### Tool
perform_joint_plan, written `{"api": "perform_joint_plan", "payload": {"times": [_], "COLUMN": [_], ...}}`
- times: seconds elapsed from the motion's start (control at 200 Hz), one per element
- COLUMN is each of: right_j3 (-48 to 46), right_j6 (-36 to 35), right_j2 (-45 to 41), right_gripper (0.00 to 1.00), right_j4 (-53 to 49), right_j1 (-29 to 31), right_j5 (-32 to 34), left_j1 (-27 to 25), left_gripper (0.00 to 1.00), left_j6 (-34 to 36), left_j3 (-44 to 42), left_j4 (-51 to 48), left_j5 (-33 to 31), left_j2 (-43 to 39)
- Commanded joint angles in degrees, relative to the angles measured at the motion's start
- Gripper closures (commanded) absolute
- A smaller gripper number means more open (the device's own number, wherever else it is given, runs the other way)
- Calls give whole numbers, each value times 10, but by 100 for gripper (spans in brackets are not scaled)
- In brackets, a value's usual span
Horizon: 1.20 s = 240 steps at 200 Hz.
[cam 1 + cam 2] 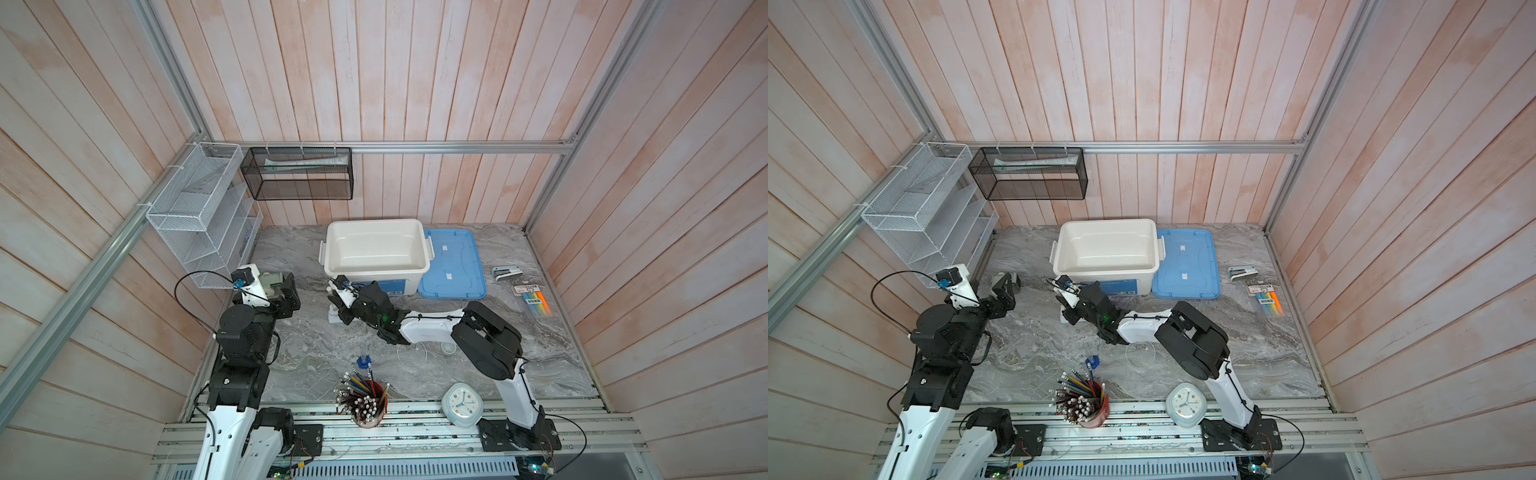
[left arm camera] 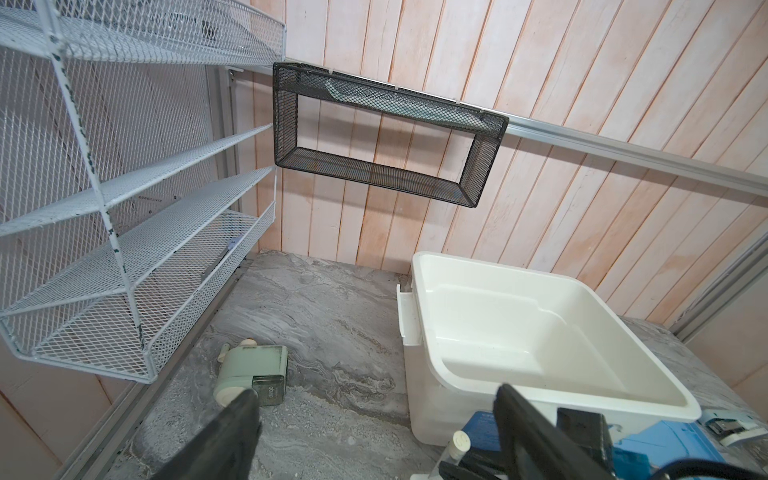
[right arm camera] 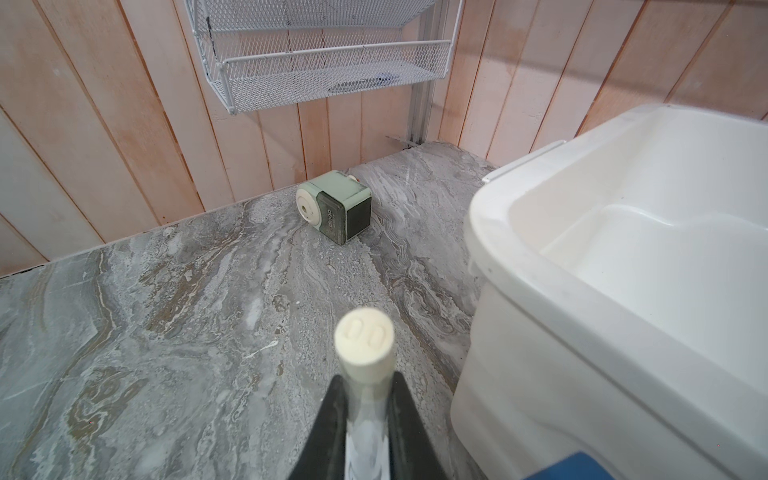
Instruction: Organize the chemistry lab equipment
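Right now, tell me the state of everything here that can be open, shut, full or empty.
White bin, open, lid off, empty.
Blue lid, flat on the table beside the bin.
White-capped tube, cap on, gripped.
Right tool, shut on that tube.
Left tool, open, holding nothing.

White arms (image 1: 428, 330), black joints (image 1: 490, 345), black cables (image 1: 203, 272)
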Motion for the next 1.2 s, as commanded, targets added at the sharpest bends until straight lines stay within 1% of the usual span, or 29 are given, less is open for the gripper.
{"api": "perform_joint_plan", "payload": {"times": [0.0, 0.06, 0.145, 0.22, 0.32, 0.44, 0.52, 0.71, 0.855, 0.93, 0.95, 0.965, 1.03, 1.095, 1.15, 1.195], "right_j3": [-1, -3, -6, -11, -20, -33, -49, -103, -152, -182, -189, -194, -215, -234, -251, -264], "right_j6": [3, 3, 3, 1, 1, -3, -6, -10, 30, 51, 58, 63, 84, 101, 113, 120], "right_j2": [19, 18, 14, 5, -16, -57, -95, -215, -322, -379, -394, -404, -448, -489, -522, -548], "right_gripper": [89, 88, 83, 74, 65, 61, 56, 53, 53, 53, 53, 53, 53, 53, 53, 53], "right_j4": [11, 11, 11, 7, 1, -23, -38, -78, -127, -153, -162, -168, -196, -228, -251, -266], "right_j1": [2, 2, 2, 2, 2, 2, 2, -6, -43, -70, -78, -84, -111, -141, -164, -186], "right_j5": [11, 13, 15, 18, 22, 29, 35, 68, 72, 69, 69, 69, 72, 72, 70, 65], "left_j1": [3, 3, 3, 3, 3, 3, 3, 2, -7, -39, -53, -65, -124, -193, -249, -283], "left_gripper": [11, 11, 11, 10, 11, 11, 11, 11, 13, 14, 14, 14, 14, 14, 14, 14], "left_j6": [9, 10, 10, 11, 12, 14, 18, 25, 38, 57, 58, 74, 105, 146, 188, 218], "left_j3": [-8, -7, -8, -8, -7, -5, 5, 31, 69, 99, 108, 115, 147, 179, 207, 229], "left_j4": [12, 13, 14, 14, 13, 14, 11, 5, 2, -7, -10, -12, -26, -38, -44, -51], "left_j5": [9, 9, 9, 9, 10, 9, 11, 30, 66, 74, 71, 68, 44, -3, -66, -86], "left_j2": [0, 0, 1, 2, 3, 8, 16, 37, 62, 92, 102, 111, 153, 204, 252, 292]}}
